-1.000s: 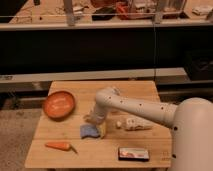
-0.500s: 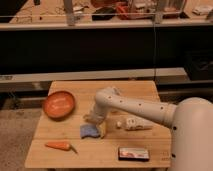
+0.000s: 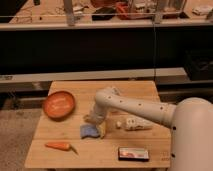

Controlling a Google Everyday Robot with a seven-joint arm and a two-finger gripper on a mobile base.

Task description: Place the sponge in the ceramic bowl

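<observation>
Unmoved, the gripper point(image 3: 93, 119) apparently touches the blue, yellow-sided sponge point(image 3: 89, 131).

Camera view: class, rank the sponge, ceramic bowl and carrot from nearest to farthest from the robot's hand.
The hand is over the middle of the table.
1. Sponge, right beside the hand, toward the front.
2. Ceramic bowl, back, picture-left.
3. Carrot, front, picture-left.

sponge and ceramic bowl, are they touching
Apart. The camera view shows a strip of table between the sponge and the ceramic bowl; the tool sits at the sponge's top edge.
</observation>
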